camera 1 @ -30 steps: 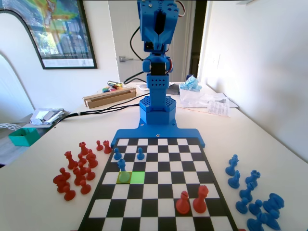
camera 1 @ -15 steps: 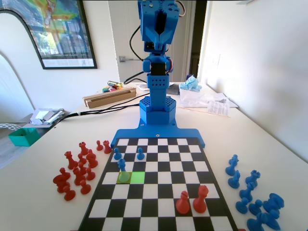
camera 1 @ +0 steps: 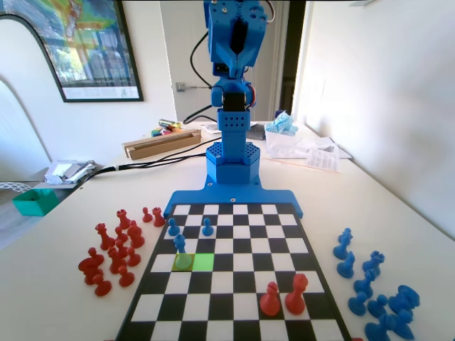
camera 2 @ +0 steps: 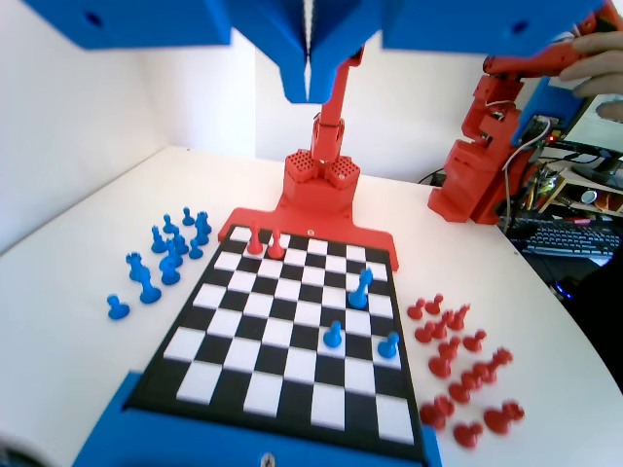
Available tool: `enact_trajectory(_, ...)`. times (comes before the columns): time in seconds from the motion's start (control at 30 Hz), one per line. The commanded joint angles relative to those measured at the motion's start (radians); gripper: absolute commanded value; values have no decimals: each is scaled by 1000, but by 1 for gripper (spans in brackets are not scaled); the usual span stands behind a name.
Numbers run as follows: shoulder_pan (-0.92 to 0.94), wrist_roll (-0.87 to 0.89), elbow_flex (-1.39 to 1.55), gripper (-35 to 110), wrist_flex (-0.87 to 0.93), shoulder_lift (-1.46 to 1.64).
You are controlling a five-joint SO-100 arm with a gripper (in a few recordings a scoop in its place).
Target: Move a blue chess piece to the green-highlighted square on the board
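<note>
Three small blue plastic pieces stand on the flat black-and-white chequered board, all in its left half in the fixed view: one and one in the second row from the arm, and the blue chess piece a row nearer the camera. We find that third piece on the duller yellow-olive tinted square; the single bright green-highlighted square lies beside that one, to its right, and is bare. Two taller red pieces stand side by side near the board's near edge.

Off the board we count about fifteen red pieces clustered on the table to the left, and roughly a dozen blue pieces to the right; the overlap prevents an exact count.

From the wrist view we see the same three blue pieces, but no coloured squares. It does show the two-finger gripper closely: its jaws meet in a thin seam, closed with nothing between them. The fixed view places it high on the upright blue arm, well above the board.

Against the earlier frames, we note only a slight shift of the gripper at the top of the picture; every piece keeps its square.
</note>
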Motion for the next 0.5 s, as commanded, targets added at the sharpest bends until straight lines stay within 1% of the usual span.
enact_trajectory(0.0,15,-6,-170,1,-29,-138)
enact_trajectory(0.23,129,23,-328,1,-71,-433)
enact_trajectory(0.33,189,94,-336,1,-153,-529)
enact_trajectory(0.47,261,114,-279,1,-301,-634)
